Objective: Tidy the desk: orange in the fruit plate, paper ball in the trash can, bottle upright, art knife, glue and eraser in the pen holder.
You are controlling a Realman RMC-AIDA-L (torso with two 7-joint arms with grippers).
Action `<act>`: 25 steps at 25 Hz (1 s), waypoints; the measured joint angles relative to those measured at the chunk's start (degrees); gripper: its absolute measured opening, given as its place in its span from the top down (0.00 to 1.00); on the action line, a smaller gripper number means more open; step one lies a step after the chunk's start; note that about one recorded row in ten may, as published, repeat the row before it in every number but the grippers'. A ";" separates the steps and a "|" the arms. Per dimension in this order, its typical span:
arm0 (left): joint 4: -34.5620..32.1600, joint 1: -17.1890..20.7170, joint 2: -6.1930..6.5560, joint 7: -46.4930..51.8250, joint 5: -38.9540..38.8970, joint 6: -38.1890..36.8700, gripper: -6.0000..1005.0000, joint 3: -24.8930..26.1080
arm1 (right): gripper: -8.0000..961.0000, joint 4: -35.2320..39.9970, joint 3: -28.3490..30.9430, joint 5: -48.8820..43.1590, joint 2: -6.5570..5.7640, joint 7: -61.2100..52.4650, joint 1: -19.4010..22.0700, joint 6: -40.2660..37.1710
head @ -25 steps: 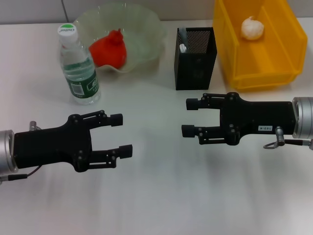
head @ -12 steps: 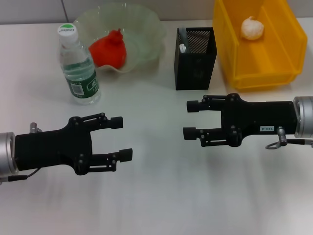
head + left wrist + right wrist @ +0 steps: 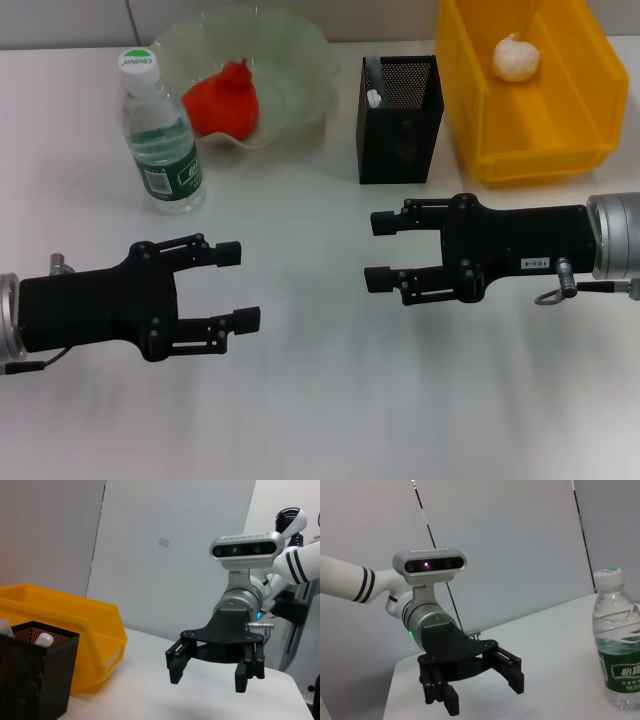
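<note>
The white bench [image 3: 320, 400] stretches wide under me. At its far right stands the big bright yellow rectangular plastic trash can [image 3: 560, 140], with the small crumpled white paper ball [image 3: 516, 58] already lying inside it. Across from it sits the wide translucent pale-green fruit plate with the ruffled rim [image 3: 300, 60], cradling the squashed red-orange orange [image 3: 222, 100].

My right end effector [image 3: 380, 250] hovers just in front of the tall square black metal-mesh pen holder [image 3: 398, 120], jaws spread and holding nothing. My left end effector [image 3: 236, 286] hangs over bare bench near me, likewise released and empty. The clear plastic water bottle with the green label and white-and-green cap [image 3: 160, 135] stands upright just beside the plate, near my left arm.

Inside the holder I can make out pale tops of items, but I cannot tell which are the knife, glue or eraser; none of them lies loose on the bench.

As I judge it, the tidying looks close to finished, so the risk is undoing it. A careless swing of my left arm could topple the upright bottle. My right fingers, so near the light mesh holder, could nudge it over and spill its contents.
</note>
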State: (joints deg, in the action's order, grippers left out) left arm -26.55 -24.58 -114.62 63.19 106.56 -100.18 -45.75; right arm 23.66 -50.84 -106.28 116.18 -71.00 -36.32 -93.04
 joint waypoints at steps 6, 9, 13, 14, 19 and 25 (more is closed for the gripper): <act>0.00 -0.05 -0.07 -0.08 0.03 0.18 0.19 -0.26 | 0.23 -0.02 -0.72 -0.05 -0.06 -0.30 -0.14 0.07; 0.12 -0.27 -0.20 -0.11 0.05 0.33 0.19 -0.29 | 0.23 -0.02 -1.10 -0.07 -0.18 -0.69 -0.55 0.06; 0.04 -0.31 -0.38 0.00 0.06 0.28 0.19 -0.39 | 0.23 -0.02 -1.37 -0.07 -0.27 -0.81 -0.75 -0.06; 0.04 -0.36 -0.34 0.11 0.06 0.25 0.19 -0.39 | 0.23 -0.02 -1.40 -0.07 -0.27 -0.81 -0.78 -0.03; -0.10 -0.37 -0.23 0.36 0.05 0.10 0.19 -0.40 | 0.23 -0.02 -1.80 -0.07 -0.27 -0.89 -1.02 0.10; -0.10 -0.12 -0.18 0.26 0.05 0.07 0.19 -0.39 | 0.23 -0.19 -2.87 -0.07 -0.25 -1.25 -1.39 0.00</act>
State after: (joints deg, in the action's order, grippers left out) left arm -26.65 -24.70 -114.79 63.45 106.61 -100.11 -46.13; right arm 23.47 -53.71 -106.35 115.93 -72.25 -37.71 -93.03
